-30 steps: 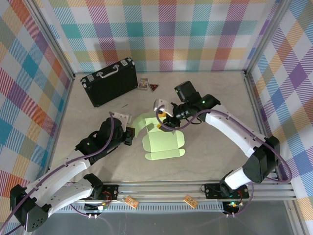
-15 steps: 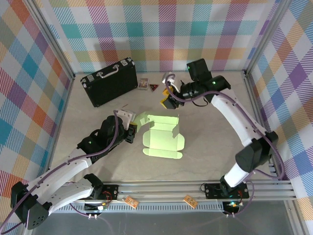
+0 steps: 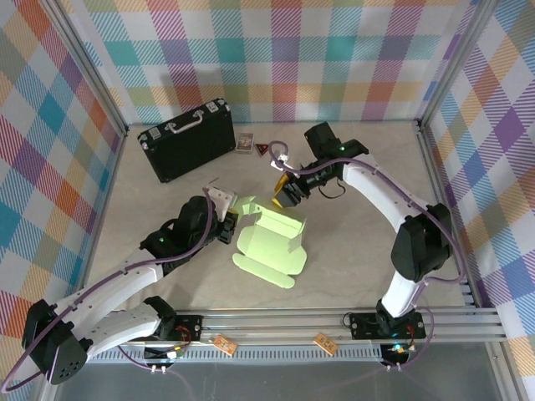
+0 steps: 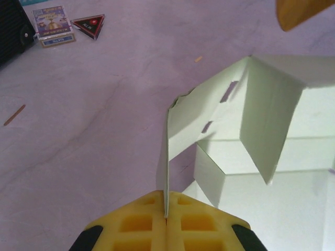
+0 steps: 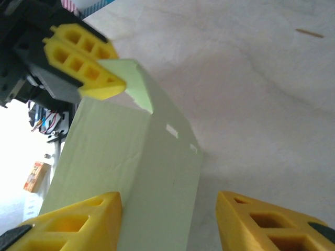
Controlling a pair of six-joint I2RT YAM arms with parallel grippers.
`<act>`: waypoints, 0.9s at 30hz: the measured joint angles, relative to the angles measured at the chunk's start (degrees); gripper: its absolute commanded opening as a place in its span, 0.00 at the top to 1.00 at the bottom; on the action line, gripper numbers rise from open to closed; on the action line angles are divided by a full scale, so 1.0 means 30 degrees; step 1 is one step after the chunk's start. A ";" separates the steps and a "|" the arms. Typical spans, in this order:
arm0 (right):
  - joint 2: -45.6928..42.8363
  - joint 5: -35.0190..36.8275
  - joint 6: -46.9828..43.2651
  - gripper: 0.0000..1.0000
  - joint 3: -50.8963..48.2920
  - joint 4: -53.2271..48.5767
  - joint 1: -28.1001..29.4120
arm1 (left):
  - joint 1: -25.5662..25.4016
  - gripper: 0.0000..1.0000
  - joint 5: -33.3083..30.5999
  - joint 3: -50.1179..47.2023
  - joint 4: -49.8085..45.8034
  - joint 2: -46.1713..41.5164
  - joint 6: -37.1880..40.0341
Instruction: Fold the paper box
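One paper box [image 3: 272, 242], one black briefcase [image 3: 188, 139] at eleven o'clock, one small printed card [image 3: 245, 142] and one dark triangular piece [image 3: 263, 149] sit on the table [image 3: 359, 251]. Tools number two (the left tool [image 3: 227, 224], the right tool [image 3: 284, 190]).

My left arm [image 3: 125, 280] runs from the lower left of the top view diagonally up to the centre. There the left gripper [image 3: 227, 219] sits with its yellow fingers [image 4: 136, 225] pressed together on a flap of the box [image 4: 193, 120]. My right arm [image 3: 393, 200] rises along the right side, bends at the elbow and reaches back toward centre, wrist turned downward. The right gripper [image 3: 282, 199] has its fingers [image 5: 78, 219] parted, close up to a panel of the box.
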 measured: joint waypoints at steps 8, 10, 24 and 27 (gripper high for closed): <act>-0.0481 0.0029 0.0146 0.43 -0.1909 0.0801 0.0517 | 0.0000 1.00 -0.0015 -0.0554 0.0583 0.0262 -0.0058; -0.0481 0.0335 0.0758 0.40 -0.2033 0.0889 0.0692 | 0.0000 1.00 -0.0015 -0.0780 0.0831 0.0270 -0.0095; -0.2499 -0.0131 0.7737 0.28 -0.2936 0.2543 0.0984 | -0.0211 1.00 -0.0401 -0.1151 0.1661 0.0306 -0.0459; -0.2608 -0.0364 0.8386 0.25 -0.3519 0.2841 0.1348 | -0.0219 1.00 -0.0474 -0.1151 0.1792 0.0306 -0.0503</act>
